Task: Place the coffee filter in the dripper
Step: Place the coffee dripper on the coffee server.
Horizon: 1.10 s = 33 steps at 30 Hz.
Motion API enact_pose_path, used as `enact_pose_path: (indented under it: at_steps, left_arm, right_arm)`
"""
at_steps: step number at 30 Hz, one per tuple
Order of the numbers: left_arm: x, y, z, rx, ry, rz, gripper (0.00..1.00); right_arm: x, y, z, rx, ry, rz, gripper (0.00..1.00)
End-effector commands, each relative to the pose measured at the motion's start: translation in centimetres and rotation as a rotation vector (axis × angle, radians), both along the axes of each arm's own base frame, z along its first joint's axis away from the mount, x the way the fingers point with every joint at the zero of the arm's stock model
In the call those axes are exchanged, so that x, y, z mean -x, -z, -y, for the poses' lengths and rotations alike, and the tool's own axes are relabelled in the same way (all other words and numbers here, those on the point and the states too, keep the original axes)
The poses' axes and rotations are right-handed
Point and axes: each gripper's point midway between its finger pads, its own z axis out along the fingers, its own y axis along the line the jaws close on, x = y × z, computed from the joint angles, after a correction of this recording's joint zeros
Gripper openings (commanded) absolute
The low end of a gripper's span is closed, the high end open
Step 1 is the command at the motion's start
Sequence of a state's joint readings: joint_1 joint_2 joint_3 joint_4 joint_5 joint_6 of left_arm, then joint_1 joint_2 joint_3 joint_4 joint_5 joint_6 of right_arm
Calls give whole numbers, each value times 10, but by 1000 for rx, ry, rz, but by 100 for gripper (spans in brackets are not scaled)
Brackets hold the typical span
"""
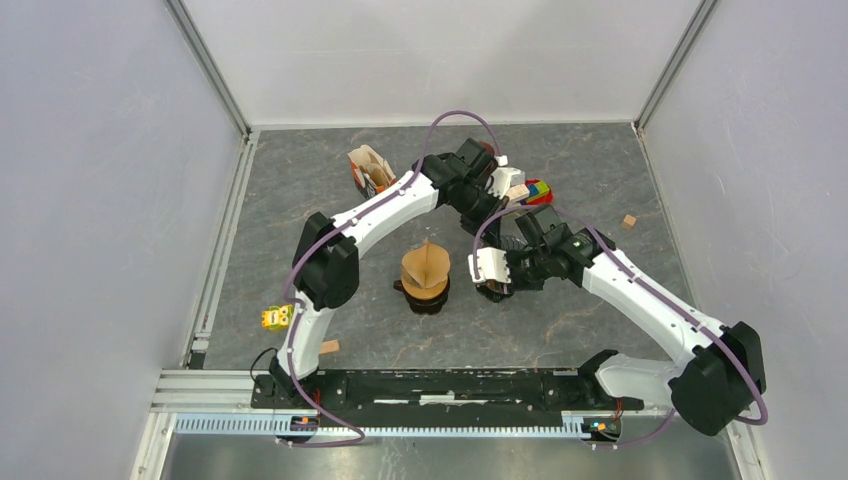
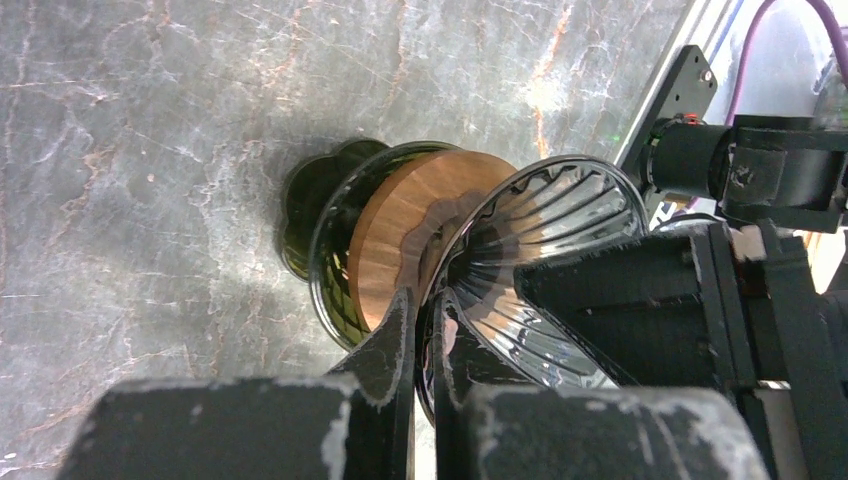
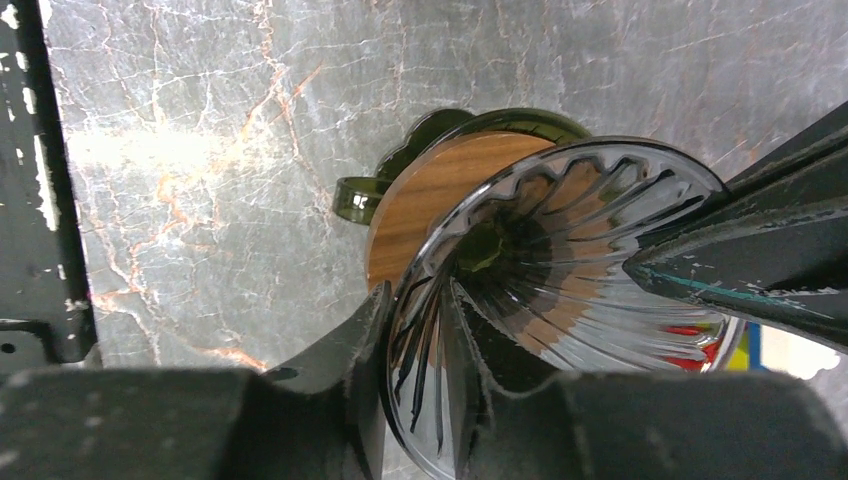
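Observation:
In both wrist views a clear ribbed glass dripper [image 2: 545,225] [image 3: 560,225] with a wooden collar [image 2: 385,245] stands on a dark green base [image 3: 440,130] that has a handle. My left gripper [image 2: 425,305] is shut on its near rim. From the other side my right gripper [image 3: 415,295] is opening at the rim. No paper shows inside the cone. Seen from above, the two grippers [image 1: 497,212] [image 1: 497,285] meet right of centre and cover the dripper. A brown coffee filter [image 1: 425,268] stands on a dark stand to their left.
An open box with papers [image 1: 368,170] stands at the back. A colourful toy [image 1: 537,190] lies behind the grippers. A small wooden cube [image 1: 628,221] sits at the right. A yellow toy [image 1: 277,317] and a wooden block [image 1: 329,347] lie front left. Walls enclose the table.

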<state>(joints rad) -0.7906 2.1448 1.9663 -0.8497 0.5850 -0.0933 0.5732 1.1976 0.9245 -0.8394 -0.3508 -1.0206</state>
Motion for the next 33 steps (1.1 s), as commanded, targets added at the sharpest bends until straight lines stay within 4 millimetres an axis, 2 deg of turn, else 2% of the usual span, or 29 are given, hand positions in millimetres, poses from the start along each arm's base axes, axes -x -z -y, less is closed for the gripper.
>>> enact_pose_path:
  at_steps: [1, 9, 18, 29, 33]
  left_arm:
    - [38, 27, -6, -142, 49, -84, 9]
    - [28, 15, -7, -140, 43, -31, 9]
    - [11, 5, -16, -131, 10, -13, 2]
    - [2, 2, -22, -118, -19, -31, 2]
    - [3, 6, -20, -119, -16, -46, 7]
  right_arm:
    - [-3, 0, 19, 62, 92, -24, 33]
    - [-5, 0, 16, 45, 103, -23, 43]
    - [-12, -7, 10, 22, 107, -11, 44]
    - [-16, -15, 4, 7, 98, -16, 45]
    - [-16, -14, 6, 17, 102, -16, 46]
